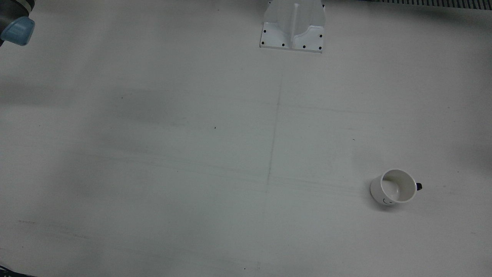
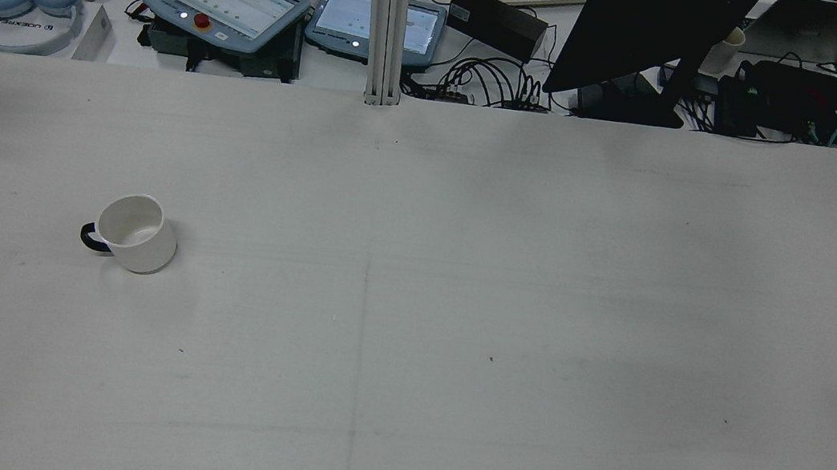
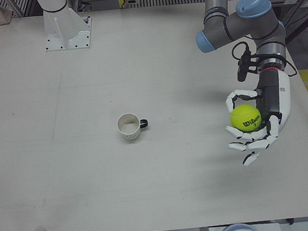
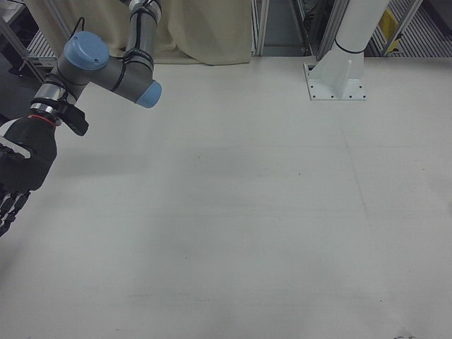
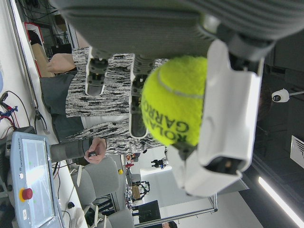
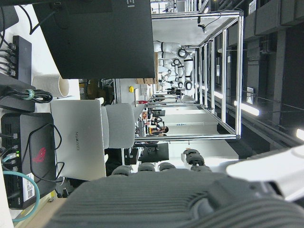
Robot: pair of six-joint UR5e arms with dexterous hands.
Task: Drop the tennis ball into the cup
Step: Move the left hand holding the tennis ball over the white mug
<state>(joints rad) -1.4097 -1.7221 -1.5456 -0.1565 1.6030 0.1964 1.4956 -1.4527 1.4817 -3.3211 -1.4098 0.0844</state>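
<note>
A white cup (image 3: pixel 129 126) with a dark handle stands upright on the table; it also shows in the front view (image 1: pixel 396 187) and the rear view (image 2: pixel 132 231). My left hand (image 3: pixel 256 125) is shut on a yellow tennis ball (image 3: pixel 245 117) and holds it above the table, well to the right of the cup in the left-front view. The left hand view shows the ball (image 5: pixel 178 102) held between the fingers (image 5: pixel 228 109). My right hand (image 4: pixel 18 173) hangs at the left edge of the right-front view, fingers spread, holding nothing.
An arm pedestal (image 1: pixel 294 27) is bolted to the table at its robot-side edge. A blue arm joint (image 1: pixel 17 30) shows at the front view's top left corner. Teach pendants (image 2: pixel 226 3), a monitor (image 2: pixel 647 31) and headphones (image 2: pixel 29 2) lie beyond the far edge.
</note>
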